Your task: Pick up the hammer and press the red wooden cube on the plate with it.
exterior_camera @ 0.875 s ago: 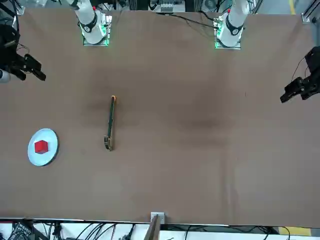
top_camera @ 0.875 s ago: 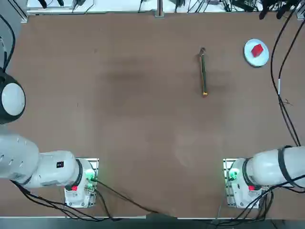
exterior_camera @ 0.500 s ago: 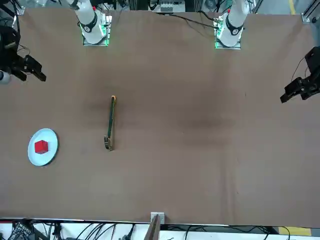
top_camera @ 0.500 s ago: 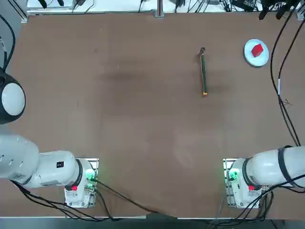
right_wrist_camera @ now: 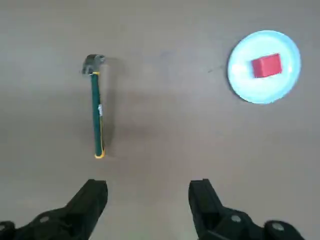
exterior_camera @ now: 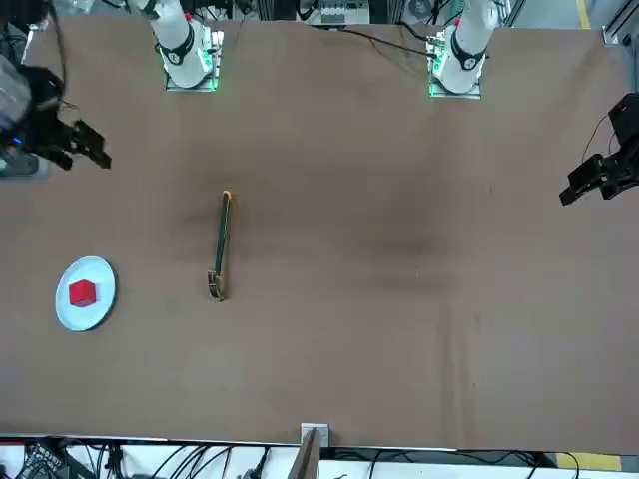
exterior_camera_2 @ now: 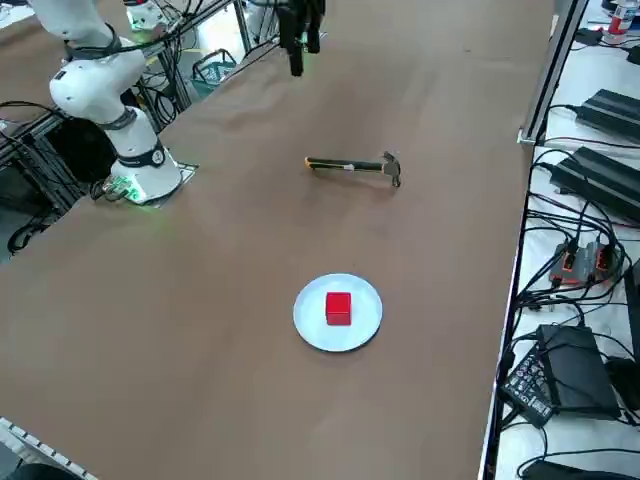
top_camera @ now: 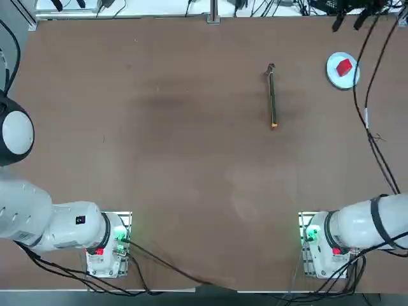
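Nothing is done yet: the right tool (right_wrist_camera: pixel 147 192) hangs high with fingers apart and empty, the hammer (right_wrist_camera: pixel 95 107) flat on the counter (right_wrist_camera: pixel 165 130) below it, the red wooden cube (right_wrist_camera: pixel 265 66) unpressed on the plate (right_wrist_camera: pixel 240 82) beyond.

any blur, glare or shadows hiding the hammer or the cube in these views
No. Top view: hammer sharp, with a faint shadow patch beside it; cube clear on the plate. Right side view: even light, no glare on the plate. Right wrist view: slightly soft, hammer casts a faint shadow, open pincer high above the table and covering neither.
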Robot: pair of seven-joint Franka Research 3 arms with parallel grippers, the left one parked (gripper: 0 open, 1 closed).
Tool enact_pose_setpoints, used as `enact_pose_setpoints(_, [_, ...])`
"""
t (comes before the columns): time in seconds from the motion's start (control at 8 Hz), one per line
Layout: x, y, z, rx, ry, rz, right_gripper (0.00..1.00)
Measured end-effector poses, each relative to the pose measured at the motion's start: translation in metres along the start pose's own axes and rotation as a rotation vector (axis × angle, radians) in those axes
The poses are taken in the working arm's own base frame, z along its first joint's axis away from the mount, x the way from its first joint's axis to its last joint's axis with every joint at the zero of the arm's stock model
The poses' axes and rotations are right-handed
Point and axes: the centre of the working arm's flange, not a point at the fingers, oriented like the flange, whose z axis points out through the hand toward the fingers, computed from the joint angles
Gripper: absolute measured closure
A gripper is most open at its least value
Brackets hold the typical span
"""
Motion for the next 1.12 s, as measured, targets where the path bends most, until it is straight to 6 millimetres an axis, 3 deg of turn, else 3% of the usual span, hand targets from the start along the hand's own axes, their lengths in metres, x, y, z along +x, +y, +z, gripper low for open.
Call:
enact_pose_setpoints(0.38, [0.04, -0.055, 0.082, -0.009, 0.007, 0.013, 0.0])
enact_pose_setpoints(0.62, [0.057, -0.092, 0.135, -0.007, 0.043, 0.088, 0.0])
enact_pose_setpoints(1.12, [0.047, -0.146, 0.233, 0.02, 0.124, 0.216, 0.0])
